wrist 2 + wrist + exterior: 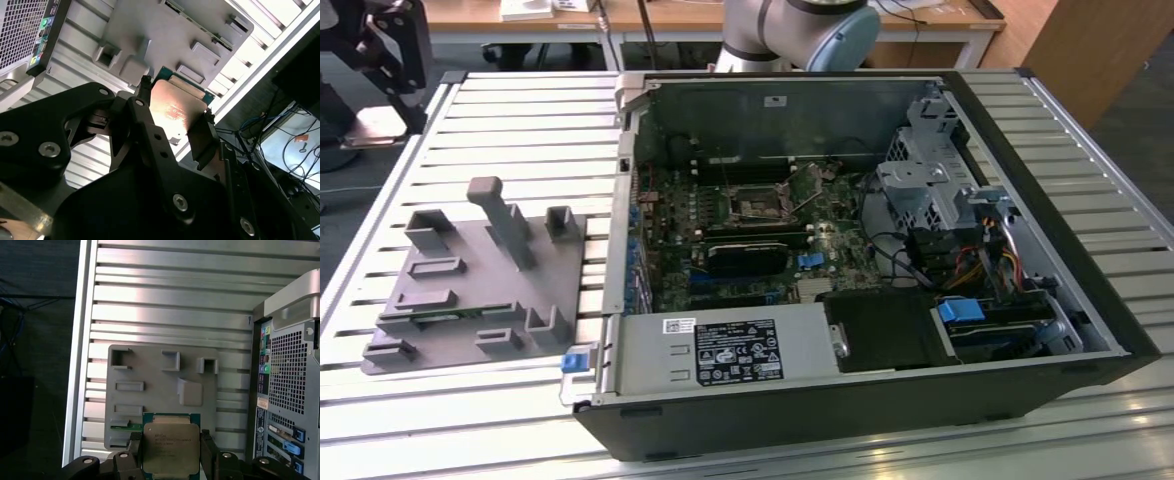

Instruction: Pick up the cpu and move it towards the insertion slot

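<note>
My gripper [170, 442] is shut on the cpu [170, 449], a flat square chip with a silvery top and a green edge, pinched on two opposite sides by the black fingers [207, 445]. In the second wrist view the cpu [175, 107] glows coppery between the same fingers [200, 137] of the gripper [176, 100]. It hangs above the near edge of the grey fixture plate [160, 405], clear of it. The insertion slot [754, 205], a silver-framed square socket with a dark centre, lies on the motherboard inside the open computer case [1067, 290].
The fixture plate [467, 290], with its raised blocks and tall post [500, 220], sits on the slatted aluminium table [520, 120] at the exterior view's left, beside the case's rear panel [285, 390]. The table edge [80, 365] drops to dark floor. Cables and drive bays [947, 200] crowd the case's right side.
</note>
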`<state>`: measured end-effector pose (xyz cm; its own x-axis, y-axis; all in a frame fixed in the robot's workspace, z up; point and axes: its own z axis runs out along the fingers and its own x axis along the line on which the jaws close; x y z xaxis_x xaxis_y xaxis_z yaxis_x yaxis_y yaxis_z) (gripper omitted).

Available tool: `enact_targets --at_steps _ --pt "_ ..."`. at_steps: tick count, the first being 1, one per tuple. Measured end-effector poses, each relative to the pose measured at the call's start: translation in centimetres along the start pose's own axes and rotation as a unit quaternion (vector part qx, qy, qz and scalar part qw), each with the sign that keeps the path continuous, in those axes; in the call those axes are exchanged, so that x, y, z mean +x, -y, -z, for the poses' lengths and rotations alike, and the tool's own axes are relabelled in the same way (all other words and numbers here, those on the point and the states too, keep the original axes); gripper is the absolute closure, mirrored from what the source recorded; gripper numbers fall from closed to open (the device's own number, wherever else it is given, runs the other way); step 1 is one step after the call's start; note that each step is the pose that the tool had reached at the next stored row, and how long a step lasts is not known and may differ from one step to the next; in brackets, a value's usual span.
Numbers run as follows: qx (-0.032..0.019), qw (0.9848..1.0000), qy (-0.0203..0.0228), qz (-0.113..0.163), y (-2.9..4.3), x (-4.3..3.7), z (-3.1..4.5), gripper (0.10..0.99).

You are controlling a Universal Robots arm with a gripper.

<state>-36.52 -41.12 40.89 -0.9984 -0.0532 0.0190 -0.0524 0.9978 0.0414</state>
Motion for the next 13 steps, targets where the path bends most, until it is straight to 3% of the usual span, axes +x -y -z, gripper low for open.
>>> enact_targets --at_steps 13 --pt "0.0 1.0 0.0 0.0 0.07 -1.42 0.03 0.545"
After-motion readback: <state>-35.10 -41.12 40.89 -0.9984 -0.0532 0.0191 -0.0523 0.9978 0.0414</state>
